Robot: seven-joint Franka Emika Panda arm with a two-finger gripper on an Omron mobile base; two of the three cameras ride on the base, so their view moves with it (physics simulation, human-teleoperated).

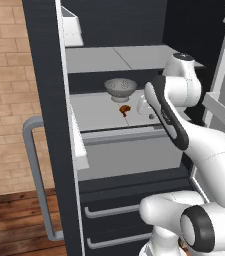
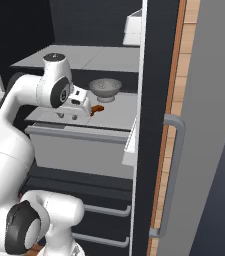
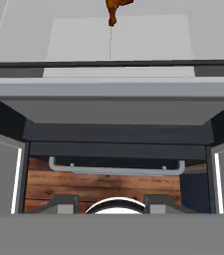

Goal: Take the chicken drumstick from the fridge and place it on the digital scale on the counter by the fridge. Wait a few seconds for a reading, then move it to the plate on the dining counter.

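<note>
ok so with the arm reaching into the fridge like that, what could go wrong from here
Two risks, as judgements. The gripper is still short of the chicken drumstick on the fridge shelf, and is empty; once gripped, the drumstick could slip on withdrawal. The white colander stands just behind it, so a sideways swing could knock it. The shelf lip in front could also catch the hand.

Reddish-brown drumstick (image 1: pixel 124 110); white perforated colander (image 1: pixel 120 88); dark charcoal fridge (image 1: pixel 46 100) with light grey shelves (image 1: pixel 101 114) and grey handle (image 1: pixel 36 170); tan brick wall (image 1: pixel 4 90); brown wooden floor (image 1: pixel 14 225).
</note>
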